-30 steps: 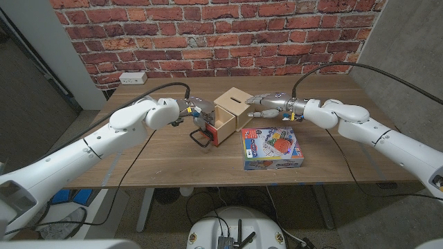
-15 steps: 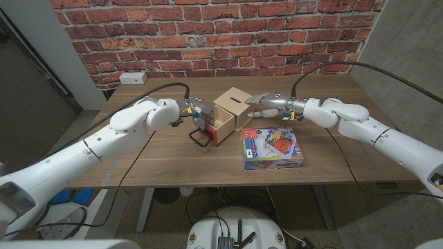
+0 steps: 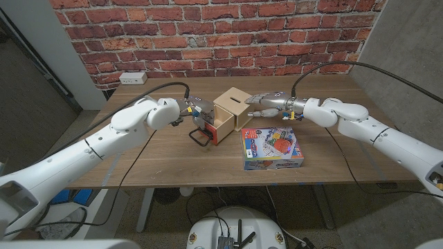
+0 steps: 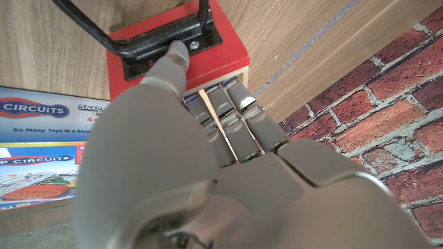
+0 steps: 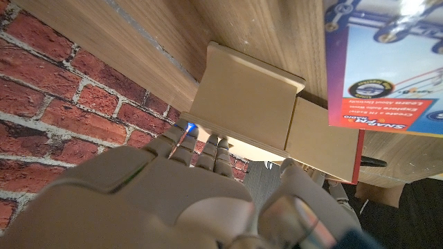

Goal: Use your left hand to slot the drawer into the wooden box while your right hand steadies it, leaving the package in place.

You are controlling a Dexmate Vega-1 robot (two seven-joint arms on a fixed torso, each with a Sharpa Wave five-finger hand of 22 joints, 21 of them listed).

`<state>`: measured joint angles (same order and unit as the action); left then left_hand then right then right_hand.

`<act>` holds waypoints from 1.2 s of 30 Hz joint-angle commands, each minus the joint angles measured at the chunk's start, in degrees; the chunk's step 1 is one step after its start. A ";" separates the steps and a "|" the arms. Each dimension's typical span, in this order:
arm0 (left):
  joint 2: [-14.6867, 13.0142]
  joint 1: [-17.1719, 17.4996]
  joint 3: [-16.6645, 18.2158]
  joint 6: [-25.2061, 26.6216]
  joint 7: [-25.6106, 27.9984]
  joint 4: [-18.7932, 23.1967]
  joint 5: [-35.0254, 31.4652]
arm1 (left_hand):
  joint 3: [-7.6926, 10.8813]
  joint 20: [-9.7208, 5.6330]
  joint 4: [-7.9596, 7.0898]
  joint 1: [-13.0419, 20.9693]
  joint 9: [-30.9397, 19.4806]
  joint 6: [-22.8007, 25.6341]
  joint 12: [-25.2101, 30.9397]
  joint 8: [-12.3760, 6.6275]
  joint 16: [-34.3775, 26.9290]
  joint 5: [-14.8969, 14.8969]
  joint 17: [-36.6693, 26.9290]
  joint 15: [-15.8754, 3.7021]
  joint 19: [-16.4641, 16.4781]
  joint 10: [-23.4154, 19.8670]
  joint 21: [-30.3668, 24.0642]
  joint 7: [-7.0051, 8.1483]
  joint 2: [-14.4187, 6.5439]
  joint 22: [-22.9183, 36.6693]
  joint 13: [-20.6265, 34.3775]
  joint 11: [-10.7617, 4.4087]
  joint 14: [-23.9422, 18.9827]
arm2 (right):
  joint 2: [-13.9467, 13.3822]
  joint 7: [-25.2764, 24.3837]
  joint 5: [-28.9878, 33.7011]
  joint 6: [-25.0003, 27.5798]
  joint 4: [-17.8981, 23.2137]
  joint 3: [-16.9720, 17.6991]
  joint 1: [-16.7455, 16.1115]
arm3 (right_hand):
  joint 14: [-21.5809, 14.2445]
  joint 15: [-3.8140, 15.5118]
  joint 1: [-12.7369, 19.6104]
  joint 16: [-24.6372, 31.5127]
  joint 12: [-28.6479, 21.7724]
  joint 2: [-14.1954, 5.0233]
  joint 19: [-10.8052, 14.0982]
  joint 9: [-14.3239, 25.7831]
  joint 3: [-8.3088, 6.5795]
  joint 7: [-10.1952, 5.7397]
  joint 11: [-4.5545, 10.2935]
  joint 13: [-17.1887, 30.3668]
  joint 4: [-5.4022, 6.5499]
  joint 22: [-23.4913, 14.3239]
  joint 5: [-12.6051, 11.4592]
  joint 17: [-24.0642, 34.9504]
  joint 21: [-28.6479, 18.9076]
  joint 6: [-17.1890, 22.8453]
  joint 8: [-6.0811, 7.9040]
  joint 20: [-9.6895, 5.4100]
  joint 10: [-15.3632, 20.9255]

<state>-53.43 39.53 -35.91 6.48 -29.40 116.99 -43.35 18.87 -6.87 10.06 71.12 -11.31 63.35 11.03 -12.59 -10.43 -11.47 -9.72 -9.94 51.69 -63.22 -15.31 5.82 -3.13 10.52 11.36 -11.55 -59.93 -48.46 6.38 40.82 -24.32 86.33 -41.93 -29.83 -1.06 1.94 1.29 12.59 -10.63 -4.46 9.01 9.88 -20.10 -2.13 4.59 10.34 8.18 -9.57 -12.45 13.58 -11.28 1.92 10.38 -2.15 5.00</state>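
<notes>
The wooden box (image 3: 233,106) stands mid-table with a slot in its top. Its drawer (image 3: 210,129), red-fronted with a black handle (image 3: 201,137), sticks partly out of the box toward the table's front left. My left hand (image 3: 192,111) grips the drawer: fingers lie along its upper edge and the thumb presses the red front (image 4: 181,54) by the handle (image 4: 158,36). My right hand (image 3: 267,104) reaches in from the right, fingers stretched out and touching the box (image 5: 249,97) at its top right edge. The colourful package (image 3: 272,148) lies flat in front of the box.
A white power outlet (image 3: 133,77) sits at the table's back left against the brick wall. A black cable runs along my left arm to the wrist. Bare tabletop (image 3: 159,162) lies at the front left and far right.
</notes>
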 commanded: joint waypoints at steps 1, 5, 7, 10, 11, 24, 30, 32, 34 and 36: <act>0.45 -0.56 -0.40 0.06 0.23 -0.76 -0.08 | 0.13 -4.94 -0.28 -0.39 -0.20 0.56 0.23 -0.17 -0.17 -0.37 -0.31 -3.98 0.29 -0.57 -0.22 -0.09 -1.54 0.21 0.09 0.07 -0.34 | 0.39 -0.65 0.22 -0.35 -0.80 -0.34 0.41 | -0.58 3.62 -0.58 0.12 -0.20 -2.22 0.76 0.09 -0.18 0.03 0.13 0.03 0.17 0.01 0.14 0.13 -0.22 0.57 0.41 -5.26 0.38; 0.75 -0.70 -0.59 0.08 0.51 -1.08 -0.13 | 0.11 -4.94 -0.27 -0.38 -0.20 0.60 0.19 -0.18 -0.16 -0.38 -0.31 -3.98 0.30 -0.46 -0.23 -0.05 -1.53 0.21 0.09 0.08 -0.35 | 0.43 -0.76 0.35 -0.34 -0.87 -0.43 0.50 | -0.60 3.62 -0.57 0.12 -0.20 -2.24 0.82 0.09 -0.19 -0.01 0.11 0.04 0.17 0.01 0.13 0.13 -0.19 0.57 0.40 -5.21 0.39; 0.79 -0.96 -0.81 -0.29 0.47 -1.31 -0.17 | 0.11 -4.94 -0.27 -0.38 -0.20 0.60 0.18 -0.18 -0.15 -0.38 -0.31 -3.98 0.31 -0.44 -0.23 -0.06 -1.53 0.21 0.09 0.08 -0.34 | 0.42 -0.63 0.17 -0.32 -0.85 -0.43 0.50 | -0.61 3.64 -0.56 0.12 -0.19 -2.25 0.91 0.09 -0.20 -0.03 0.11 0.04 0.18 0.00 0.13 0.13 -0.21 0.58 0.40 -5.24 0.40; 1.05 -1.08 -0.99 -0.32 0.63 -1.58 -0.20 | 0.10 -4.94 -0.27 -0.38 -0.21 0.54 0.19 -0.15 -0.15 -0.38 -0.31 -3.98 0.33 -0.48 -0.23 -0.06 -1.54 0.21 0.09 0.07 -0.34 | 0.38 -0.65 0.11 -0.11 -0.72 -0.37 0.39 | -0.66 3.62 -0.55 0.14 -0.19 -2.26 1.04 0.10 -0.20 -0.04 0.15 0.04 0.18 0.00 0.13 0.13 -0.22 0.57 0.39 -5.18 0.41; 1.12 -1.18 -1.08 -0.35 0.61 -1.65 -0.27 | 0.10 -4.94 -0.27 -0.38 -0.21 0.56 0.20 -0.16 -0.15 -0.39 -0.31 -3.98 0.33 -0.51 -0.23 -0.05 -1.54 0.21 0.09 0.06 -0.34 | 0.38 -0.72 0.07 -0.13 -0.72 -0.36 0.37 | -0.65 3.60 -0.55 0.14 -0.18 -2.26 1.10 0.10 -0.20 -0.06 0.14 0.04 0.18 0.00 0.13 0.13 -0.23 0.58 0.39 -5.20 0.39; 2.46 -1.84 -1.86 0.26 1.05 -2.15 -0.90 | 0.07 -4.94 -0.28 -0.36 -0.21 0.59 0.25 -0.17 -0.18 -0.41 -0.33 -3.98 0.40 -0.66 -0.26 -0.07 -1.60 0.22 0.10 0.09 -0.44 | 0.63 -1.19 0.08 -0.39 -1.00 -0.55 0.47 | -0.71 3.68 -0.53 0.15 -0.16 -2.29 1.43 0.10 -0.21 -0.06 0.16 0.05 0.20 0.00 0.13 0.16 -0.21 0.57 0.36 -5.16 0.41; 2.62 -2.02 -2.02 0.03 1.52 -2.33 -0.97 | 0.03 -4.93 -0.28 -0.36 -0.21 0.65 0.24 -0.19 -0.18 -0.42 -0.33 -3.98 0.46 -0.66 -0.28 -0.03 -1.58 0.23 0.10 0.07 -0.48 | 0.45 -1.25 0.09 -0.43 -0.83 -0.51 0.38 | -0.75 3.70 -0.51 0.15 -0.17 -2.32 1.62 0.10 -0.22 -0.07 0.14 0.05 0.20 0.00 0.13 0.17 -0.19 0.59 0.36 -5.10 0.44; 2.68 -2.09 -2.08 0.02 1.49 -2.34 -0.95 | 0.02 -4.94 -0.28 -0.37 -0.21 0.67 0.29 -0.20 -0.18 -0.42 -0.33 -3.97 0.46 -0.78 -0.28 0.00 -1.58 0.23 0.10 0.26 -0.48 | 0.34 -1.19 0.09 -0.26 -0.62 -0.43 0.25 | -0.76 3.65 -0.50 0.16 -0.16 -2.33 1.66 0.10 -0.23 -0.06 0.18 0.06 0.21 0.00 0.12 0.18 -0.18 0.61 0.36 -5.12 0.44; 2.72 -2.20 -2.16 -0.32 1.54 -2.42 -0.75 | 0.02 -4.94 -0.28 -0.37 -0.22 0.66 0.30 -0.19 -0.18 -0.42 -0.33 -3.97 0.46 -0.81 -0.28 0.02 -1.59 0.23 0.11 0.27 -0.50 | 0.23 -0.98 0.01 0.15 -0.32 -0.31 0.06 | -0.74 3.65 -0.49 0.15 -0.13 -2.34 1.67 0.10 -0.24 -0.13 0.18 0.06 0.21 0.00 0.12 0.18 -0.15 0.64 0.37 -5.10 0.37; 2.73 -2.16 -2.18 -0.36 1.63 -2.34 -0.71 | 0.01 -4.95 -0.28 -0.37 -0.22 0.61 0.28 -0.17 -0.17 -0.43 -0.32 -3.97 0.46 -0.78 -0.28 0.02 -1.58 0.23 0.11 0.24 -0.50 | 0.13 -0.90 -0.13 0.33 -0.17 -0.20 -0.09 | -0.74 3.66 -0.49 0.15 -0.14 -2.35 1.70 0.10 -0.24 -0.06 0.08 0.06 0.21 0.00 0.12 0.19 -0.14 0.61 0.36 -5.06 0.41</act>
<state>-51.14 37.67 -37.69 6.46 -28.09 114.84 -44.17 18.74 -6.86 10.19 71.12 -11.32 63.41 10.97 -12.88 -10.52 -11.68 -9.69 -9.93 51.70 -63.54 -15.31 5.81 -3.13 10.53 11.30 -11.27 -59.95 -47.95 5.28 40.98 -24.65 85.49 -42.43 -29.45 -1.69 1.95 1.29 12.59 -10.63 -4.46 10.17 9.88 -20.10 -2.34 4.59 10.35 8.18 -9.48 -12.45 13.58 -11.27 2.13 10.38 -2.27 5.00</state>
